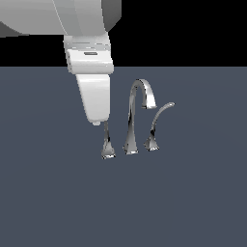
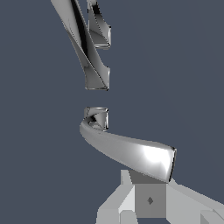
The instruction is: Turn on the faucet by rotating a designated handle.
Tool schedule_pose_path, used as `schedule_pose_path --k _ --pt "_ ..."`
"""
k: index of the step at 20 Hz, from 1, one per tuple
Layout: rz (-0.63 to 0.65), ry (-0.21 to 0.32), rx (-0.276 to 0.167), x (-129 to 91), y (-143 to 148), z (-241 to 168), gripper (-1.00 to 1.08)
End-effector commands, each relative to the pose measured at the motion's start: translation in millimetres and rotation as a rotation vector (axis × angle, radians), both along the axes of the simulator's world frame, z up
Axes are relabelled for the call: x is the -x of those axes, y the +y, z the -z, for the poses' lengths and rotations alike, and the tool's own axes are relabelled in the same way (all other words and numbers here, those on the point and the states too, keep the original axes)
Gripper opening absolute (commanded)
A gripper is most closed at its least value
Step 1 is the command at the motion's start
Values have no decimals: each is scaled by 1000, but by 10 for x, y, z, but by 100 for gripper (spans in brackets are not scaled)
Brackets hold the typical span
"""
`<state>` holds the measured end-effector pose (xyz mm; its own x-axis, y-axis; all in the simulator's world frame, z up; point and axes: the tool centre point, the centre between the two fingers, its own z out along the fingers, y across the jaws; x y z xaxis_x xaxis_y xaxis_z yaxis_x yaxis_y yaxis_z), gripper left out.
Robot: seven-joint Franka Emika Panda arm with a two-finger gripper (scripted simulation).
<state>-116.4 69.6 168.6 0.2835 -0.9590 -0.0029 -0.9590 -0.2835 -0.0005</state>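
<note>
This is no home or kitchen but a bare simulated test scene. A flat, featureless slate-blue ground plane fills the lower three quarters of the exterior view and ends in a straight horizon against a plain black backdrop along the top. A shiny chrome three-piece faucet set stands directly on that plane at the frame's centre, each flared base resting separately on it. A smooth white robot arm reaches in from the upper left.

flat slate-grey floor, black backdrop
</note>
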Motion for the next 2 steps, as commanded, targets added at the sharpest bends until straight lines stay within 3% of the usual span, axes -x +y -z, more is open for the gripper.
schedule_pose_path --k 1,2 --pt "36 0 3 5 -284 -9 -100" --pt "36 0 3 5 -284 -9 -100"
